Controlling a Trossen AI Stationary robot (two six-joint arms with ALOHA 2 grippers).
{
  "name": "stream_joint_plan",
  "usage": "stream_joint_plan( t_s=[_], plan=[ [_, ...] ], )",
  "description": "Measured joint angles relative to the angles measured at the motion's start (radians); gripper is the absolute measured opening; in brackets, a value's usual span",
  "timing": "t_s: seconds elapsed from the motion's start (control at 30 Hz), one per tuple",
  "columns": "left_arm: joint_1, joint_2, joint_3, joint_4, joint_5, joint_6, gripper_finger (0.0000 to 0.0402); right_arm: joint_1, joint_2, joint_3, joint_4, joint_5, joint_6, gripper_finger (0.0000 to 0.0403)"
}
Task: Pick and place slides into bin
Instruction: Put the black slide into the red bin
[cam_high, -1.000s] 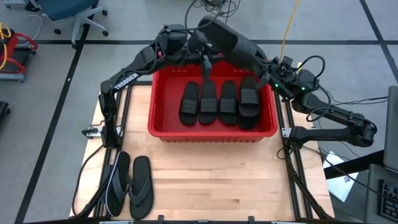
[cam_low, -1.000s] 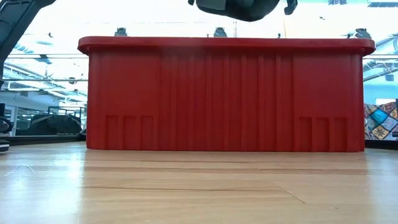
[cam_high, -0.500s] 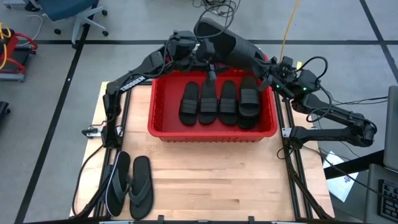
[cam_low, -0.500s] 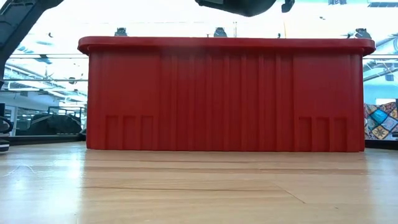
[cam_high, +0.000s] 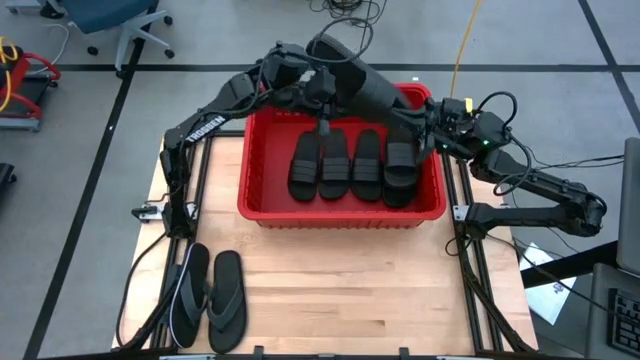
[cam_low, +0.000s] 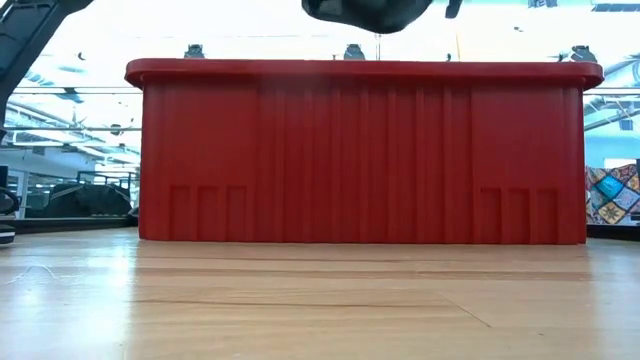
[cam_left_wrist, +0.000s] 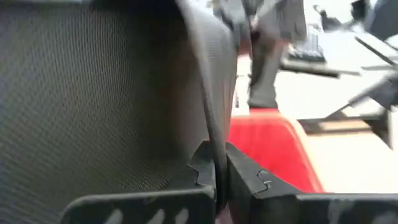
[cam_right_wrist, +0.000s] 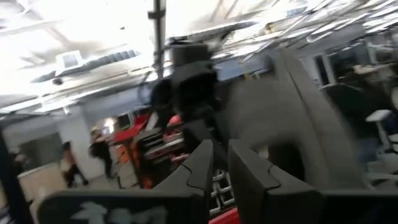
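A black slide hangs over the far rim of the red bin, between my two grippers; its underside shows at the top of the low view. My left gripper is shut on it. My right gripper stands at the slide's right end with a narrow gap between its fingers. Several more slides lie side by side on the bin's floor. Two flip-flops lie flat on the table near its left front corner. My left gripper pinches a thin edge of the slide between its two fingers; the slide's broad textured face stands right beside them. The slide is lifted clear, above the bin. My right gripper: I cannot tell whether it touches the slide, which stands close beside its fingers.
The bin takes up the far half of the wooden table; the near half lies bare apart from the flip-flops. Cables and arm frames run along both table sides.
My left gripper has turned at the wrist, sunk a little and shut on the slide's edge. The slide has shifted slightly toward the table's left and stays above the bin's far rim.
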Motion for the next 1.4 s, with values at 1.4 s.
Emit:
stream_joint_plan(
  t_s=[1.4],
  plan=[
    [0.097, 0.078, -0.001, -0.356, 0.557, -0.077, 0.0001, 0.141, 0.118, 0.164, -0.608, 0.103, -0.879, 0.0189]
  ],
)
